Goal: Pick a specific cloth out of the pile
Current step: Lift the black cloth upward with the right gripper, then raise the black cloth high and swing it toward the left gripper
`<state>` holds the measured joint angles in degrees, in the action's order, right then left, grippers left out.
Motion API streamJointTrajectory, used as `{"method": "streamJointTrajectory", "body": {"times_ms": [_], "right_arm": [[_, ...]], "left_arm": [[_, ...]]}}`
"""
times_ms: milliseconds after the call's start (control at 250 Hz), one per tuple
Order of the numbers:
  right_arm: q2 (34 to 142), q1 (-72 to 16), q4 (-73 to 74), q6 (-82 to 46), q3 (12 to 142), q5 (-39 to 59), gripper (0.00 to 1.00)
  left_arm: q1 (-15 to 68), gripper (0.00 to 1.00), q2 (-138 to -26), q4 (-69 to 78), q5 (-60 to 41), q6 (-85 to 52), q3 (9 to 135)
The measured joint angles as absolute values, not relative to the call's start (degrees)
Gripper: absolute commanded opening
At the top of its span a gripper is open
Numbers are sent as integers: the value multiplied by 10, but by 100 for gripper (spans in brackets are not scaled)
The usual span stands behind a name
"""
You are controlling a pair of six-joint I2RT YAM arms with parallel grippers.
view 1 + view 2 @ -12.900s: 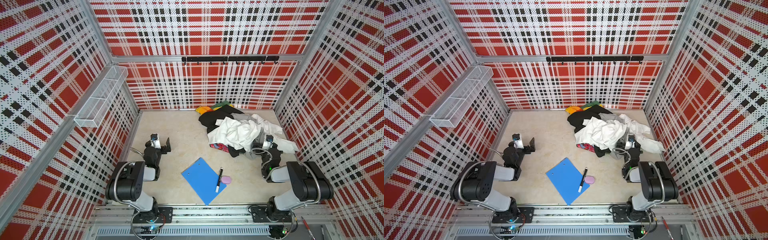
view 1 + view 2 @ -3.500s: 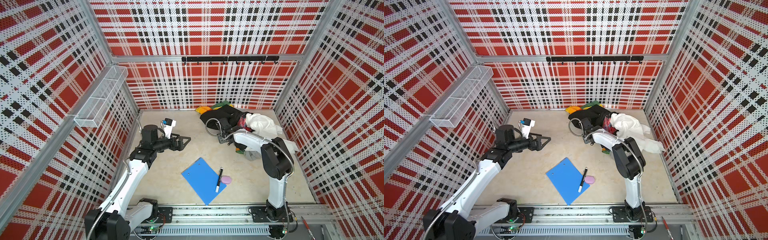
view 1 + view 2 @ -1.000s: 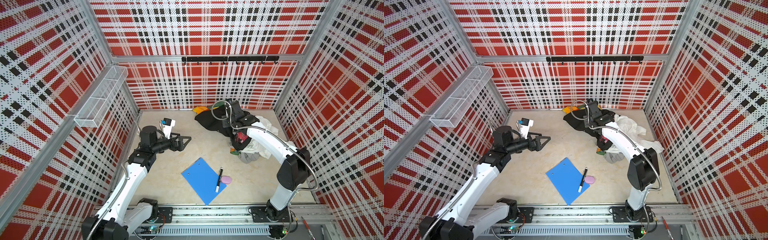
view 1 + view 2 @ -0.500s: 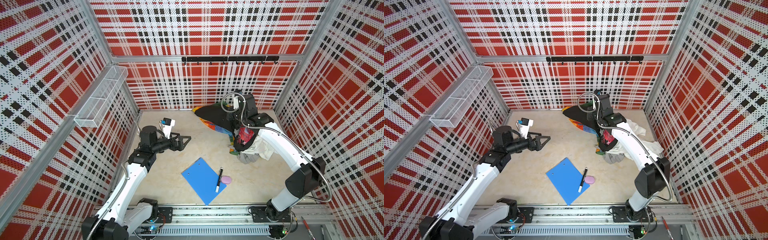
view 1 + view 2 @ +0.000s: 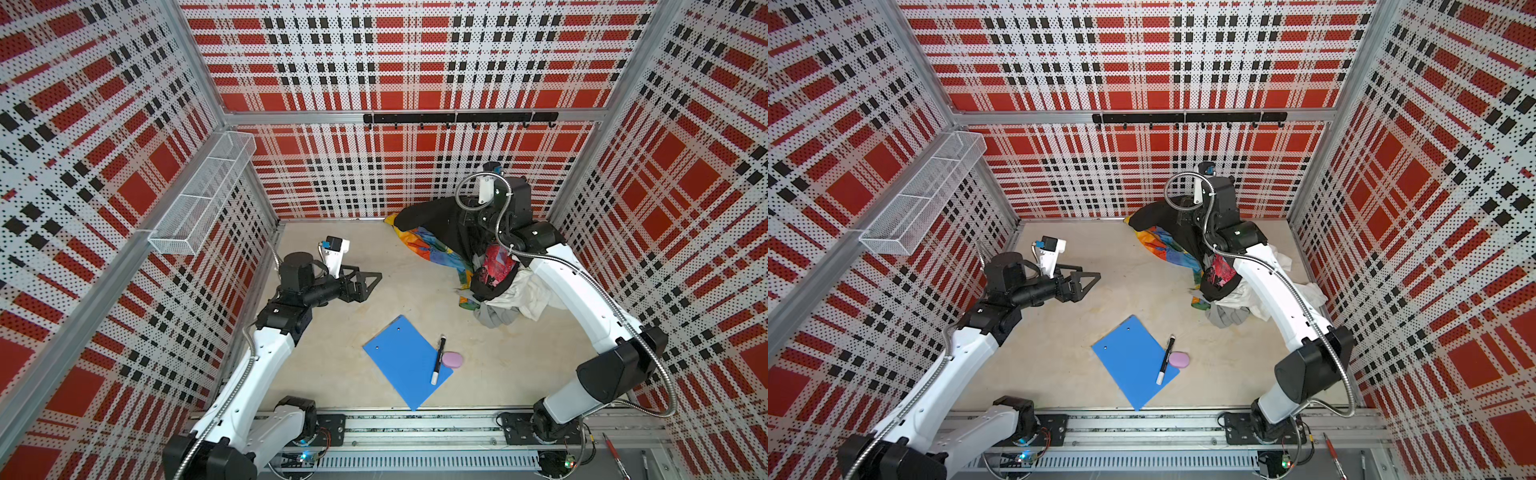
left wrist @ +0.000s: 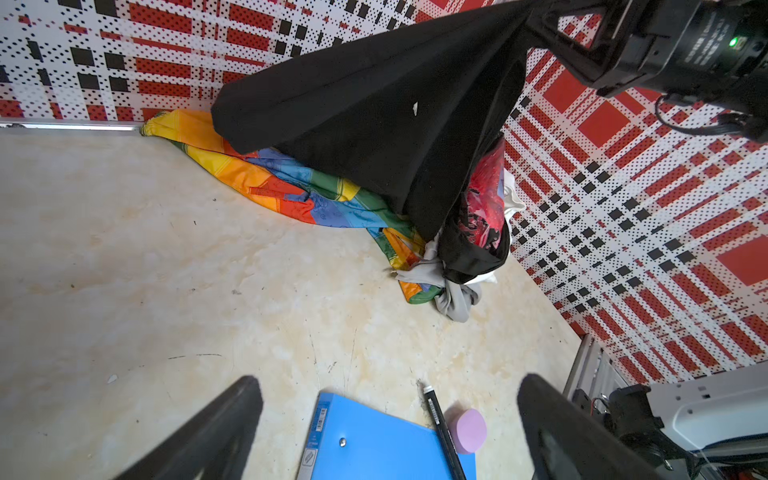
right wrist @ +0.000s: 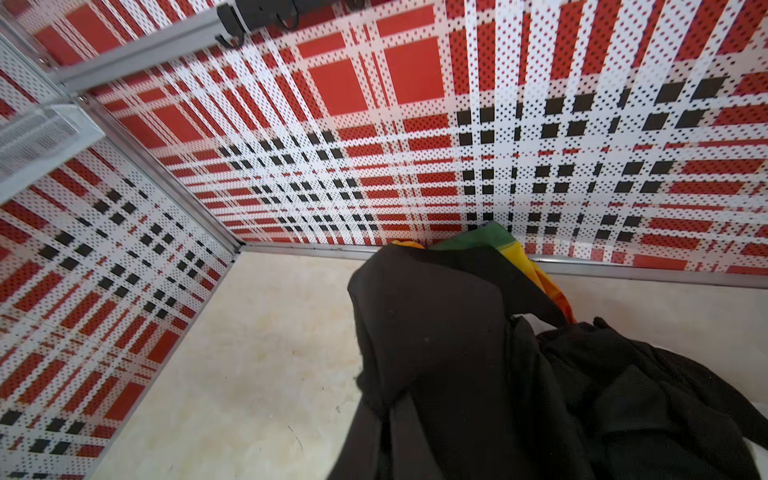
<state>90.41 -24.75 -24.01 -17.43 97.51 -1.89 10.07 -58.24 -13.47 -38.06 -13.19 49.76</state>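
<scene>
The beige marbled floor (image 5: 340, 316) of my plaid-walled cell is mostly bare. Nearest me lies the blue clipboard (image 5: 405, 363), with a black marker (image 5: 437, 360) across its right edge and a pink eraser (image 5: 452, 360) just beside the marker. Beyond the clipboard and to its left, my left gripper (image 5: 371, 286) hovers over bare floor with its fingers spread wide and holding nothing, exactly as it was 1 second ago. Beyond the clipboard to its right sits the pile (image 5: 523, 297), white and grey pieces at the bottom. The change is above it. In the last second my right gripper (image 6: 536, 20), fingers pinched shut on the cloth (image 5: 432, 224), has climbed from low at the pile to well above it. The plain black sheet now hangs from my fingers like a tent. Its far edge still drapes on the rainbow-striped cloth (image 5: 432, 249), now largely uncovered. The smaller black garment (image 5: 496, 266), with its red-patterned piece, hangs against the sheet's lower end and touches the white and grey pieces below. I judge that I hold the right cloth but it is not yet free. That garment may be snagged and could ride along. Farthest, up on the wall left of the clipboard, the divided wire basket (image 5: 199, 199) shows nothing inside.
</scene>
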Motion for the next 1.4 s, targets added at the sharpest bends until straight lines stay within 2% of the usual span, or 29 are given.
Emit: {"method": "streamJointTrajectory", "body": {"times_ms": [536, 1141, 1401], "right_arm": [[860, -247, -60, -213, 963, 20, 7], [826, -247, 238, -329, 867, -50, 6], [863, -247, 266, -382, 935, -15, 6]], "left_arm": [[101, 99, -574, -133, -373, -132, 497], [101, 99, -574, -133, -373, -130, 491], [91, 99, -571, -133, -373, -131, 491]]}}
